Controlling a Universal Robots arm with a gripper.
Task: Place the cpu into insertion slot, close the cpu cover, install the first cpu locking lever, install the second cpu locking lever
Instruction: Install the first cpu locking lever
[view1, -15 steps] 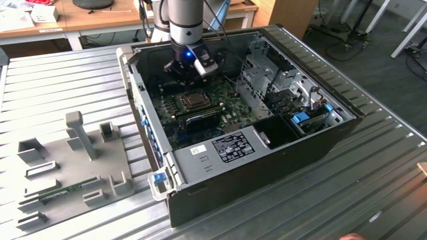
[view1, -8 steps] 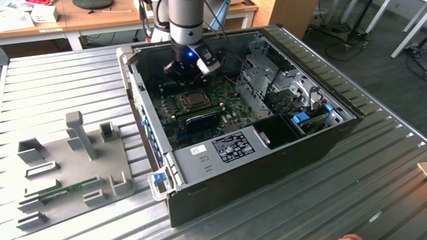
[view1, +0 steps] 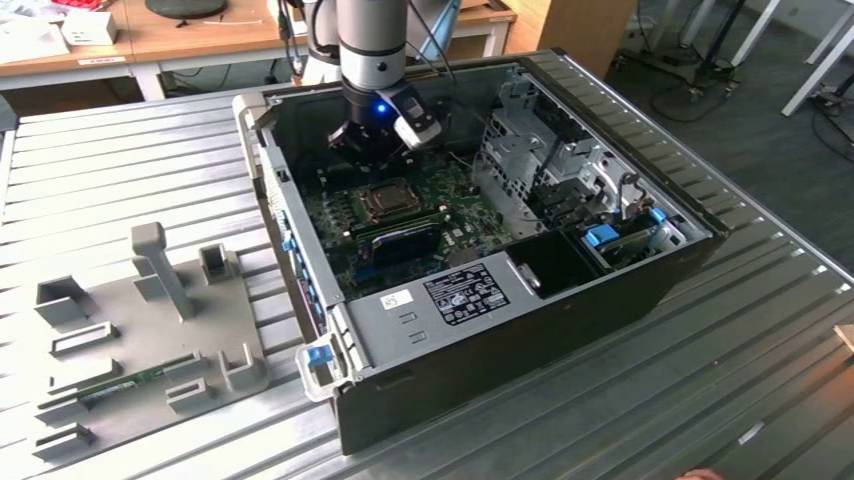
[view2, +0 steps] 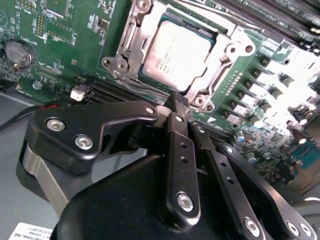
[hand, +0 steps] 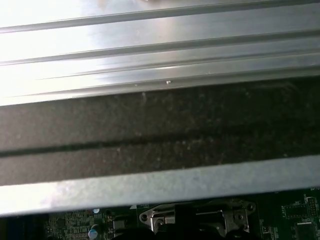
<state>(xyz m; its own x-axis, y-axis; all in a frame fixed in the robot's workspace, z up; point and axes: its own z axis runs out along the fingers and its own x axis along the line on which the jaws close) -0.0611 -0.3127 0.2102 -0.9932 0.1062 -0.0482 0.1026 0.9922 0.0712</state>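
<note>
The cpu (view2: 175, 50), a silver-grey square, lies flat in the insertion slot (view1: 387, 198) on the green motherboard. The cpu cover (view2: 231, 54), a silver frame, lies down around it, with the chip's top showing through its window. In the second wrist view my gripper (view2: 179, 100) hangs just off one edge of the slot, its black fingers (view2: 181, 145) shut together with nothing between them. In the exterior view the gripper (view1: 370, 150) hovers above the board, just behind the slot. Whether the locking levers are latched I cannot tell.
The open computer case (view1: 400, 330) lies on a ribbed metal table (view1: 120, 160). Inside are drive cages (view1: 547, 150) at the exterior view's right and memory slots (view1: 400, 240) in front of the slot. A grey fixture plate (view1: 147, 320) sits at the exterior view's left.
</note>
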